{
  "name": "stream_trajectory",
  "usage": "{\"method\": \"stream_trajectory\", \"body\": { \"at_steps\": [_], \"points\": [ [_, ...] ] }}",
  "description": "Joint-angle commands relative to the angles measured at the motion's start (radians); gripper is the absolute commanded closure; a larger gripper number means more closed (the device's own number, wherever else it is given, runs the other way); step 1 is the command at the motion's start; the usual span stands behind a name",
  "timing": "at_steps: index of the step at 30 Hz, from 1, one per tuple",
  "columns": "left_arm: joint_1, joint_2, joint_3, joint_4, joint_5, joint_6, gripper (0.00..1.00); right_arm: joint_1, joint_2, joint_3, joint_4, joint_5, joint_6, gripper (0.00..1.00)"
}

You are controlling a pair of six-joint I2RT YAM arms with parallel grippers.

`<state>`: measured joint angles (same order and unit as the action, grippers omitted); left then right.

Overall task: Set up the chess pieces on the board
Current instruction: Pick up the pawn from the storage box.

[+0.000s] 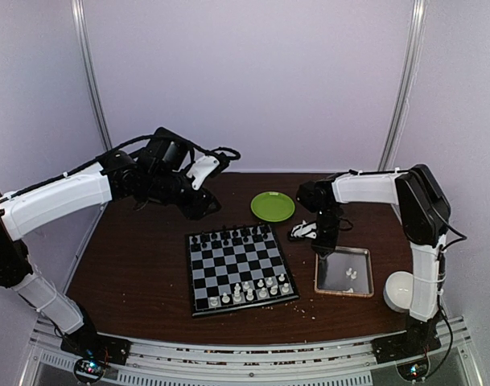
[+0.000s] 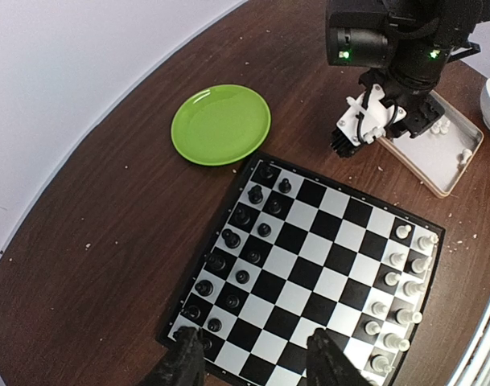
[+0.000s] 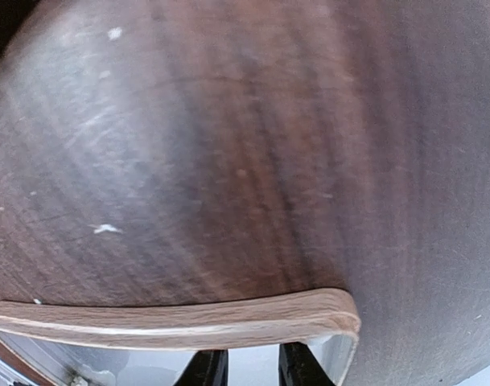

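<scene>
Top external view: the table (image 1: 132, 273) carries the board (image 1: 240, 269) at the middle of its near edge. High over the board's far left corner hangs the left gripper (image 2: 257, 366), partly open, nothing in it. A grey tray (image 1: 331, 277) sits toward the near right corner, and the right gripper (image 3: 251, 368) is just over its far rim, jaws a narrow gap apart, tips in view. Is it holding anything? No. White chess pieces (image 1: 261, 291) line the board's near edge, and a few more lie in the tray under that gripper.
</scene>
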<state>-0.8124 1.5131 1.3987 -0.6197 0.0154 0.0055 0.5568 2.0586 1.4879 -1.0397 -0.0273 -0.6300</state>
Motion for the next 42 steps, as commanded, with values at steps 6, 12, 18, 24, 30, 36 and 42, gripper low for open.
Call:
{"method": "stream_trajectory", "body": {
  "at_steps": [6, 12, 18, 24, 30, 36, 42],
  "points": [
    [-0.001, 0.015, 0.026, 0.025, 0.015, -0.001, 0.55, 0.028, -0.052, 0.0, -0.082, -0.016, -0.038, 0.78],
    [-0.003, 0.018, 0.028, 0.024, 0.023, -0.003, 0.55, 0.018, -0.109, 0.004, -0.059, 0.058, -0.032, 0.78],
    [-0.002, 0.021, 0.028, 0.024, 0.028, -0.004, 0.55, 0.015, -0.074, 0.005, -0.013, 0.099, -0.023, 0.71],
    [-0.001, 0.024, 0.028, 0.023, 0.034, -0.004, 0.55, 0.016, -0.031, 0.009, 0.027, 0.154, -0.02, 0.67],
    [-0.001, 0.027, 0.028, 0.023, 0.041, -0.006, 0.55, 0.015, 0.004, 0.036, 0.019, 0.151, -0.026, 0.66],
    [-0.002, 0.037, 0.029, 0.022, 0.043, -0.006, 0.55, 0.015, 0.044, 0.07, -0.016, 0.117, -0.042, 0.68],
    [-0.001, 0.045, 0.031, 0.018, 0.043, -0.004, 0.55, 0.016, 0.068, 0.092, -0.055, 0.046, -0.06, 0.75]
  ]
}}
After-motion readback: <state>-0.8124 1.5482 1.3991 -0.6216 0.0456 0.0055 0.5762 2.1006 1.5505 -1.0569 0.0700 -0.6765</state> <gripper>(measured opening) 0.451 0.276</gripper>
